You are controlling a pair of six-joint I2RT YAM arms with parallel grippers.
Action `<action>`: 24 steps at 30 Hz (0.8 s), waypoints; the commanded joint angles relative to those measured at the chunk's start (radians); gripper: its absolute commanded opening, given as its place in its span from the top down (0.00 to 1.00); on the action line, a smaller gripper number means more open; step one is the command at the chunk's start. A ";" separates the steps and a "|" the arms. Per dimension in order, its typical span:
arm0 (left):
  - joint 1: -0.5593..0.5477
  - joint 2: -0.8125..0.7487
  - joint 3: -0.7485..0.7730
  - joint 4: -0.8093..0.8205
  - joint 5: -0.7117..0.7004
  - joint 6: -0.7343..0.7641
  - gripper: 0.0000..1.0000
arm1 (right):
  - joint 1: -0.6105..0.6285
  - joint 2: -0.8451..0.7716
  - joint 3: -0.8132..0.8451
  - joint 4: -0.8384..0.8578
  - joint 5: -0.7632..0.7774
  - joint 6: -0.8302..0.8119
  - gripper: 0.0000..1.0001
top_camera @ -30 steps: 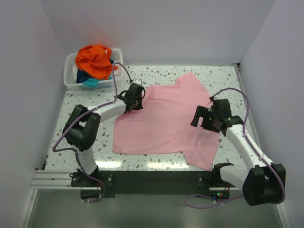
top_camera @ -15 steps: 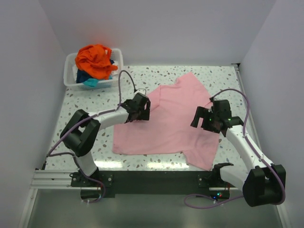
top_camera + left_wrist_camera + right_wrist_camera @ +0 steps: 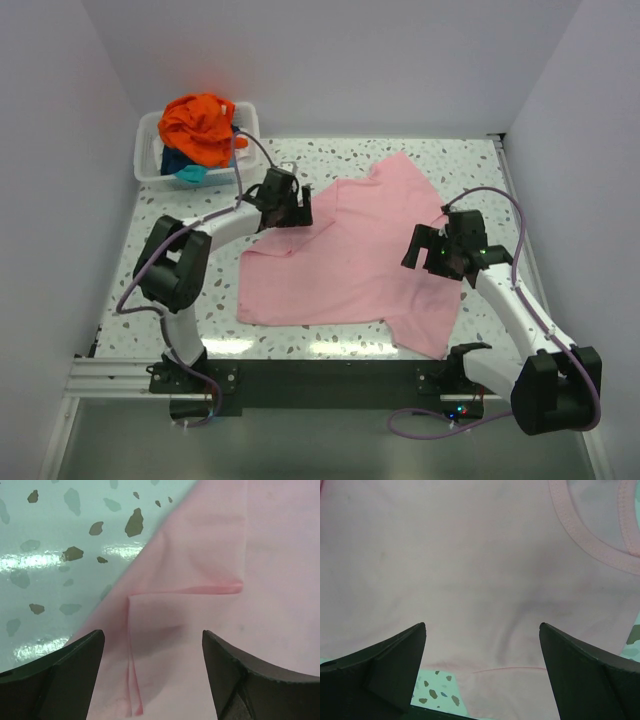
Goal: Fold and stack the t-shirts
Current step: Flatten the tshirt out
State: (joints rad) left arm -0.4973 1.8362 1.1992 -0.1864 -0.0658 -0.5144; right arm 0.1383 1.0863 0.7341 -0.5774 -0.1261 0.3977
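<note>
A light pink t-shirt (image 3: 350, 260) lies spread flat on the speckled table. My left gripper (image 3: 289, 211) hovers over its upper-left edge, open, with nothing between its fingers. In the left wrist view the left gripper (image 3: 152, 680) stands above a folded-over flap of pink t-shirt (image 3: 200, 610). My right gripper (image 3: 421, 249) is open above the shirt's right side. The right wrist view has the right gripper (image 3: 482, 675) over smooth pink t-shirt (image 3: 470, 565), the neckline at the upper right. A bright orange t-shirt (image 3: 200, 125) and a teal one (image 3: 190, 172) are heaped in the bin.
The white plastic bin (image 3: 147, 160) stands at the table's back left corner. White walls close in the table on the left, back and right. Bare speckled table (image 3: 180, 215) shows left of the pink shirt.
The left gripper was shut on the pink shirt's left edge, carried it inward, then opened and let go. It has drawn back up-left. The right arm has not moved.
</note>
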 commanded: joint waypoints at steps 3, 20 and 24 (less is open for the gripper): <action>0.043 0.086 0.092 0.013 0.103 -0.012 0.24 | 0.000 -0.017 0.005 0.016 0.002 -0.014 0.01; 0.051 0.170 0.160 -0.031 0.100 -0.013 0.59 | 0.000 -0.017 0.010 0.013 0.002 -0.016 0.01; 0.049 0.173 0.158 -0.035 0.112 -0.015 0.72 | 0.001 -0.019 0.010 0.014 0.002 -0.016 0.01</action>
State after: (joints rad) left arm -0.4492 2.0037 1.3205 -0.2184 0.0238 -0.5312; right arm 0.1383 1.0863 0.7341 -0.5770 -0.1242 0.3973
